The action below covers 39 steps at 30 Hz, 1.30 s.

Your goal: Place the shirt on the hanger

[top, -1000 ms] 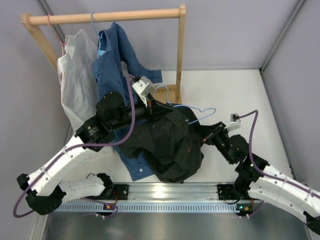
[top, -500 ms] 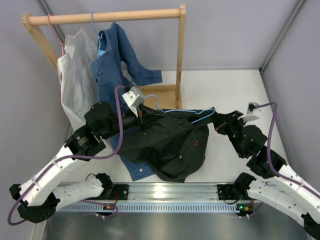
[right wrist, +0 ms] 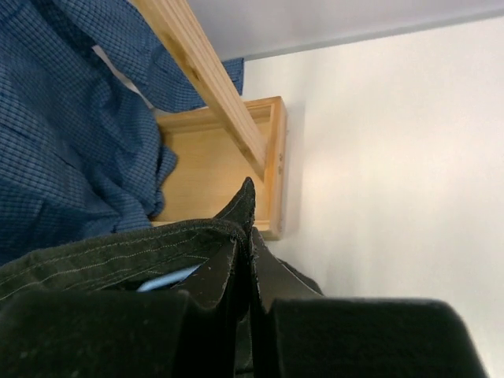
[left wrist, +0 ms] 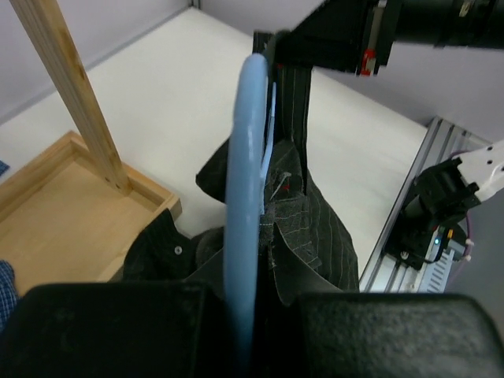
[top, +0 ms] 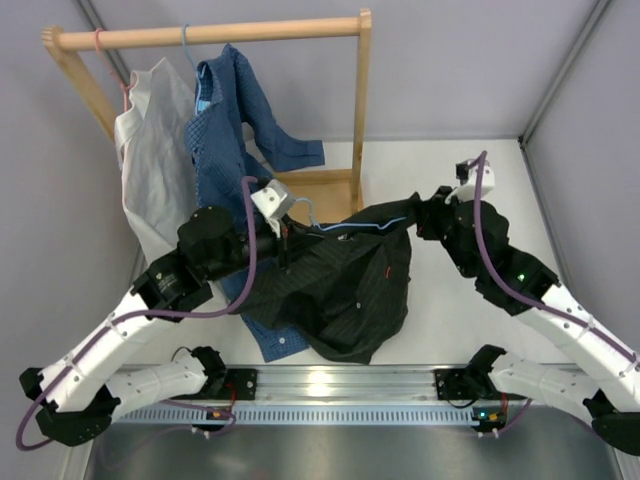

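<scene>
The black pinstriped shirt [top: 340, 285] hangs stretched between both grippers above the table, its lower part bunched near the front rail. The light-blue hanger [top: 345, 229] runs inside the shirt's top edge; its hook shows by my left gripper. My left gripper [top: 283, 243] is shut on the hanger [left wrist: 244, 189] near its neck, with shirt cloth [left wrist: 307, 228] beside it. My right gripper [top: 425, 215] is shut on the shirt's edge [right wrist: 236, 228], pulling it up and right. A strip of hanger [right wrist: 165, 277] shows under the cloth there.
A wooden rack [top: 210, 34] stands at the back left with a white shirt [top: 150, 150] and a blue dotted shirt [top: 225, 130] hanging on it. Its wooden base frame [top: 325, 185] lies behind the black shirt. More blue cloth [top: 275, 340] lies under the black shirt.
My right gripper has risen and moved back and right with the shirt's edge, stretching the shirt along the hanger. My left gripper shifted slightly left and held the hanger.
</scene>
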Each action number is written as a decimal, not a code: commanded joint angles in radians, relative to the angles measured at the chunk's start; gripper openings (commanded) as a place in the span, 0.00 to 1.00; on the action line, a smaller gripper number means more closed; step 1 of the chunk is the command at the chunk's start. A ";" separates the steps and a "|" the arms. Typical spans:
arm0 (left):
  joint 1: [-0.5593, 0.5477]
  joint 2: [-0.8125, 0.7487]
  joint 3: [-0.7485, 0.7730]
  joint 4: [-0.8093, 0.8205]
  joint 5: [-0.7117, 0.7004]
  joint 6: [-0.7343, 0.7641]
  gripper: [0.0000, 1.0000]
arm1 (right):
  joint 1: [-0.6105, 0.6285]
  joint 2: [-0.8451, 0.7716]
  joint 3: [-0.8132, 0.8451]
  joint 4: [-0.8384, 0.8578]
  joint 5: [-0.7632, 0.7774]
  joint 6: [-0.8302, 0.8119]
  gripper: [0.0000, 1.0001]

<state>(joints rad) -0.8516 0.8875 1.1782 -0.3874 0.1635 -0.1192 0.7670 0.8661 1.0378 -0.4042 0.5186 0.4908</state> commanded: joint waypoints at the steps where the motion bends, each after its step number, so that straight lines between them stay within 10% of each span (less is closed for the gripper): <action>1: 0.003 0.062 0.040 -0.134 -0.009 0.021 0.00 | -0.025 0.042 0.106 -0.033 0.046 -0.162 0.00; 9: 0.003 0.154 0.094 -0.062 -0.132 -0.141 0.00 | -0.021 -0.009 0.035 0.037 -0.230 -0.169 0.00; 17: 0.003 0.120 -0.051 0.463 -0.245 -0.341 0.00 | -0.015 -0.232 -0.272 0.277 -0.483 -0.005 0.00; 22: 0.003 0.188 -0.100 0.654 -0.067 -0.359 0.00 | -0.015 -0.246 -0.334 0.259 -0.511 -0.029 0.01; 26: 0.003 0.237 -0.095 0.680 0.062 -0.253 0.00 | -0.015 -0.344 -0.305 0.139 -0.490 -0.041 0.37; 32: 0.005 0.318 -0.017 0.498 0.195 -0.085 0.00 | -0.015 -0.490 -0.118 -0.306 -0.505 -0.112 0.64; 39: -0.012 0.383 0.014 0.524 0.511 -0.114 0.00 | -0.015 -0.361 0.096 -0.337 -0.627 -0.242 0.84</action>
<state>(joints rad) -0.8501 1.2530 1.1240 0.0776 0.4553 -0.2401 0.7559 0.3862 1.0683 -0.6811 -0.0322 0.3439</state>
